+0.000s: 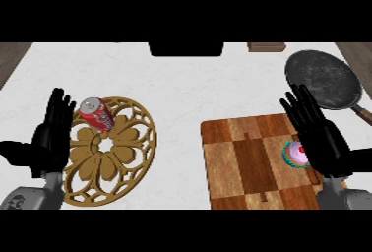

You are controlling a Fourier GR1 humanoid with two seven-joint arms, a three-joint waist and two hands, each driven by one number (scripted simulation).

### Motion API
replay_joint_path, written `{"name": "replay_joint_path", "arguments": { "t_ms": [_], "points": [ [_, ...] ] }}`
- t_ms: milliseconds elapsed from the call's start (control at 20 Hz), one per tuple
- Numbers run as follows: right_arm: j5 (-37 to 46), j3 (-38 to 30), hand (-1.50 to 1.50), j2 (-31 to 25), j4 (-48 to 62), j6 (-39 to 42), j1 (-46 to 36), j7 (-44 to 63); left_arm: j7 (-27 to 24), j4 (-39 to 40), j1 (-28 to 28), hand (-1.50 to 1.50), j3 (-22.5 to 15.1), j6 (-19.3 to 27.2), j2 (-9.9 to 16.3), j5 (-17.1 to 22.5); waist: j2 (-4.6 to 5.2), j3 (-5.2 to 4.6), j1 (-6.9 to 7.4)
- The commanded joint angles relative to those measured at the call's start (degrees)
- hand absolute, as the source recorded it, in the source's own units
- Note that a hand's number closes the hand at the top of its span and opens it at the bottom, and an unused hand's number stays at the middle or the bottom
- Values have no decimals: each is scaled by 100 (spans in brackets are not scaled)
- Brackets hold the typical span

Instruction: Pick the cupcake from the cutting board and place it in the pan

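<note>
A cupcake (294, 153) with pink frosting and a teal wrapper sits near the right edge of the wooden cutting board (247, 162). My right hand (323, 142) hovers just right of it, fingers straight and open, partly covering the cupcake's right side. The dark round pan (323, 78) lies at the back right, its brown handle (361, 116) pointing toward the right edge. At the left, my left hand (49, 140) rests open with fingers up, holding nothing.
A red soda can (97, 115) stands on a round wooden openwork trivet (112, 150) beside my left hand. A black object (186, 48) and a small brown box (265, 47) sit at the counter's far edge.
</note>
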Motion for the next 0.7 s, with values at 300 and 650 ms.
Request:
{"name": "replay_joint_path", "arguments": {
  "t_ms": [300, 650],
  "points": [
    [853, -799, 150, -2570, 84, 1491, -816, 253, -246, -330, 62, 0, -961, -668, -226, -296, 154, 62, -100],
    [377, -1805, -150, -2997, 1220, 3352, 103, -1468, -524, -273, 360, 0, -1186, -978, -334, -412, 157, 122, 75]
  ]
}}
